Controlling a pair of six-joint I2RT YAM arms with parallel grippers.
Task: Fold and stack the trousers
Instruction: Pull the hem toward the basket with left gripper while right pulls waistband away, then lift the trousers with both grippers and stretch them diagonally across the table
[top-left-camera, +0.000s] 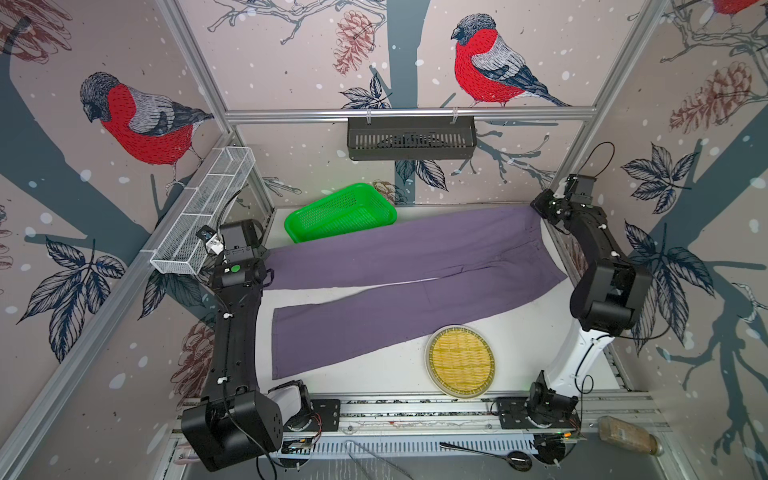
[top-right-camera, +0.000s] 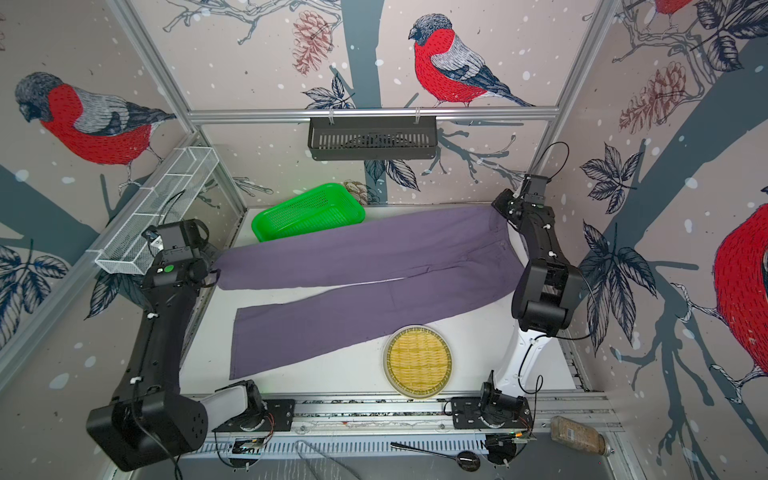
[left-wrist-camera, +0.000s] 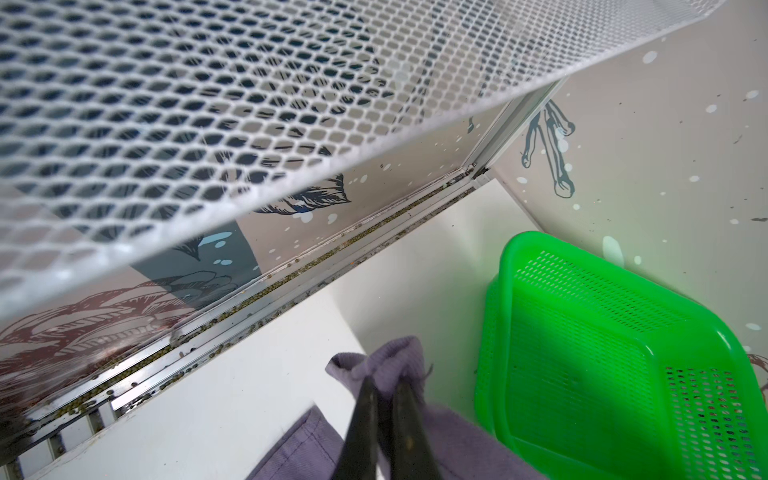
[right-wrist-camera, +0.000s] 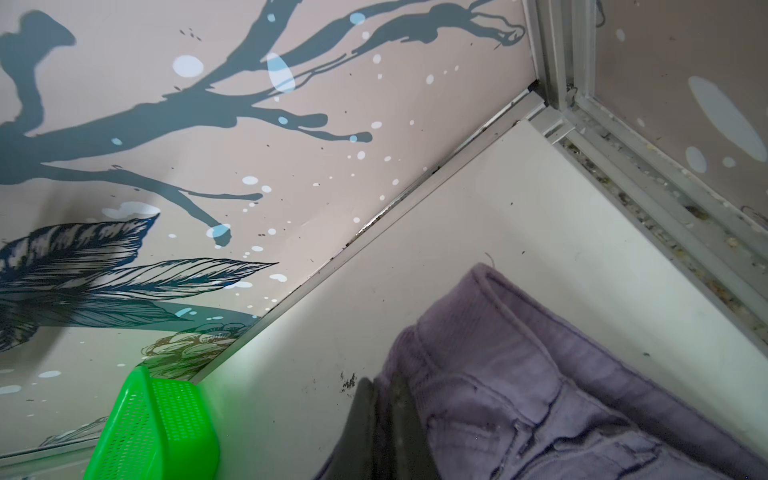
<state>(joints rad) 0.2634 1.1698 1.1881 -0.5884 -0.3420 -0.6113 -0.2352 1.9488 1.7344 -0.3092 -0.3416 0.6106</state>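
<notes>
Purple-grey trousers (top-left-camera: 415, 257) span the white surface (top-left-camera: 519, 345), waist at its far right corner. The left tool (left-wrist-camera: 384, 388) pinches the far leg's hem, the right tool (right-wrist-camera: 384, 392) the waistband corner, both clamped tight, likely to fold lengthwise.

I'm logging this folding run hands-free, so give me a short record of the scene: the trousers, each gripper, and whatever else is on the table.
trousers: far side lifted off the table, near leg flat, legs apart, unfolded
left gripper: shut on the far leg's hem corner
right gripper: shut on the waistband's far corner
green basket: empty, at the back beside the far leg
woven tray: empty, at the front by the near leg
fold: under way
</notes>
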